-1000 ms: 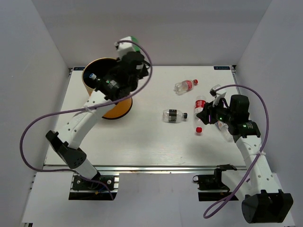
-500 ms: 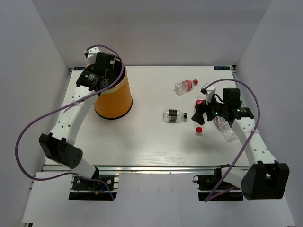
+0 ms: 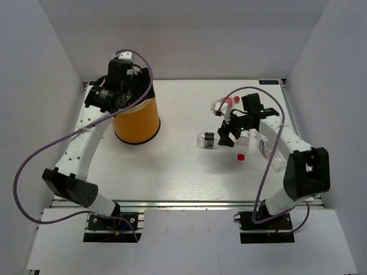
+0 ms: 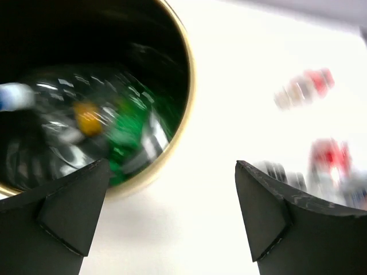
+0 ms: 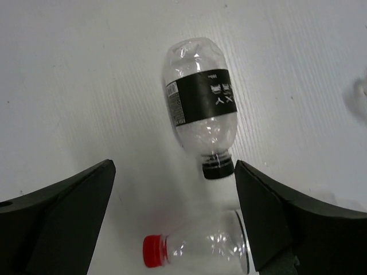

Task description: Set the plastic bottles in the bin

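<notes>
The orange bin (image 3: 137, 121) stands at the back left, and my left gripper (image 3: 123, 98) hangs open above its rim with nothing between its fingers. In the left wrist view my left gripper (image 4: 172, 166) looks past the gold rim (image 4: 186, 109) into the black inside, where a green bottle (image 4: 123, 129) lies blurred among other bottles. My right gripper (image 3: 225, 132) is open over a dark-labelled bottle (image 3: 206, 139). From the right wrist, that bottle (image 5: 200, 109) lies beyond my right gripper (image 5: 175, 166), and a clear red-capped bottle (image 5: 200, 246) lies between the fingers.
A red-labelled bottle (image 3: 222, 103) lies behind the right arm, which partly hides it. One more clear bottle (image 3: 268, 149) lies near the table's right edge. White walls close in the table on three sides.
My left gripper swung back over the bin and opened; the green bottle it held now lies inside. My right arm moved left over the dark-labelled bottle, its jaws wider.
</notes>
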Robot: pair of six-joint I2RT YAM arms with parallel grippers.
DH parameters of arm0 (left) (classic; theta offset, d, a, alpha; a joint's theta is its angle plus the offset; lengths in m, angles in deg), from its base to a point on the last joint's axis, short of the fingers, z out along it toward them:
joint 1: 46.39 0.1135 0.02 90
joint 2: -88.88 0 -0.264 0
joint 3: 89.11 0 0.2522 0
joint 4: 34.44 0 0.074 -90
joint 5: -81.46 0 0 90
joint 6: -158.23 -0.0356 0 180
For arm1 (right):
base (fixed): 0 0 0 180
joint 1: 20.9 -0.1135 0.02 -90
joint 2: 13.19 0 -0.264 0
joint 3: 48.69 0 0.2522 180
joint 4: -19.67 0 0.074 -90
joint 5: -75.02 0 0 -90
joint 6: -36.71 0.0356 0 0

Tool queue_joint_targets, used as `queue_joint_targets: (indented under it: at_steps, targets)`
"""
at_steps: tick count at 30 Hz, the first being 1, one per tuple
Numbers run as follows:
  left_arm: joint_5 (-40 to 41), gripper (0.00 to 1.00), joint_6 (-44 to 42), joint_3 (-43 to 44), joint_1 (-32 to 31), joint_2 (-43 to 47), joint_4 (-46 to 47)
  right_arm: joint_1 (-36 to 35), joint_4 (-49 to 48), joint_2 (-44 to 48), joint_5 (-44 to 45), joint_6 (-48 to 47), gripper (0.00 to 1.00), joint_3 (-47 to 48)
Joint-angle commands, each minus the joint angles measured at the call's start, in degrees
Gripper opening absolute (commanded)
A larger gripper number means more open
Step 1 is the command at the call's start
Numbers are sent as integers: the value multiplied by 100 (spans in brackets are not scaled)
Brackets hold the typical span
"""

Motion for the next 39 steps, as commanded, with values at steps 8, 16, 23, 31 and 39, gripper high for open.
queue_joint_targets:
  at_steps: [8, 16, 23, 31, 39]
  targets:
    - [-2749, 100, -557, -2649, -100, 2361, 501, -750, 105, -1355, 426, -757, 90, 732]
    - [-2811, 100, -321, -3599, -100, 3354, 501, -1111, -439, -2235, 1269, -766, 90, 838]
    - [-2872, 100, 276, -4503, -100, 3900, 940, -1296, -581, -2622, 1270, -705, 84, 865]
    - [-3319, 100, 445, -5374, -100, 4094, 1283, -1287, -125, -2123, 621, -432, 10, 1346]
    - [-3716, 100, 251, -6447, -153, 3848, 1529, -1612, 905, -1813, -400, 709, 10, 5414]
